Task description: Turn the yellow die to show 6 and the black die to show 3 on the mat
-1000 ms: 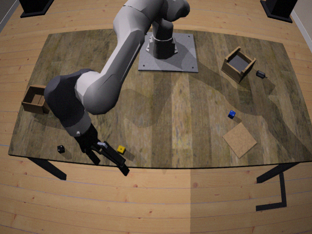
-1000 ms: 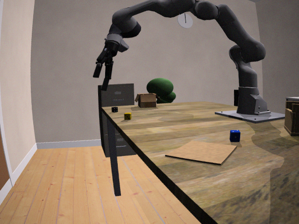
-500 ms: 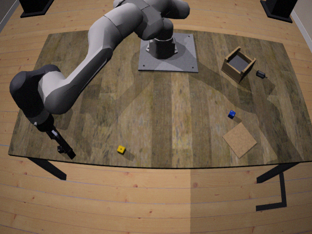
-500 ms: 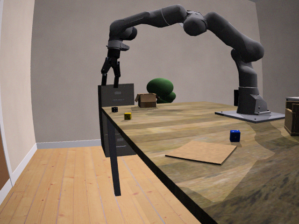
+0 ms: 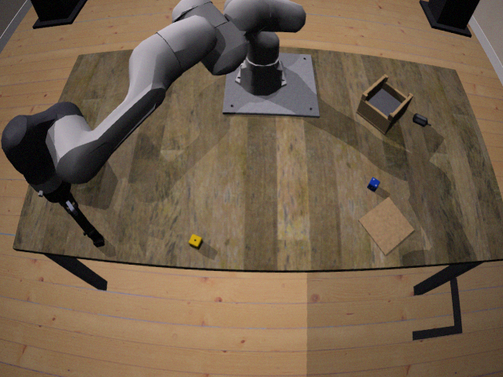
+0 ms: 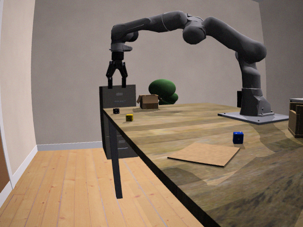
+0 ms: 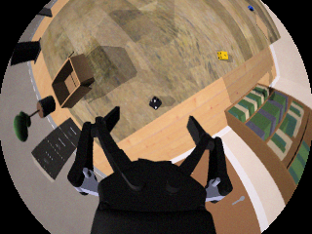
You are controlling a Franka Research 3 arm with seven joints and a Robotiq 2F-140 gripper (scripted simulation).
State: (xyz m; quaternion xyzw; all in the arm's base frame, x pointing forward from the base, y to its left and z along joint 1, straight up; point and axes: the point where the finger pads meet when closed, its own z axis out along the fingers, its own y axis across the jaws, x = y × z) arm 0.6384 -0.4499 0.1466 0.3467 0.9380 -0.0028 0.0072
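The black die (image 6: 116, 110) lies at the table's far left front corner; it also shows in the wrist view (image 7: 155, 101). My gripper (image 6: 117, 85) is open and empty, pointing down, well above the black die; in the wrist view (image 7: 152, 120) the die sits between the fingers' lines. In the top view the gripper (image 5: 87, 228) covers that corner. The yellow die (image 5: 195, 240) sits near the front edge, to the right of the black die, with one pip on top. The blue die (image 5: 373, 184) lies just behind the tan mat (image 5: 386, 225), off it.
A cardboard box (image 6: 148, 101) stands behind the black die at the left end. An open wooden crate (image 5: 384, 103) and a small dark object (image 5: 420, 118) are at the back right. The robot base (image 5: 271, 87) is at the back middle. The table edge runs close to the black die.
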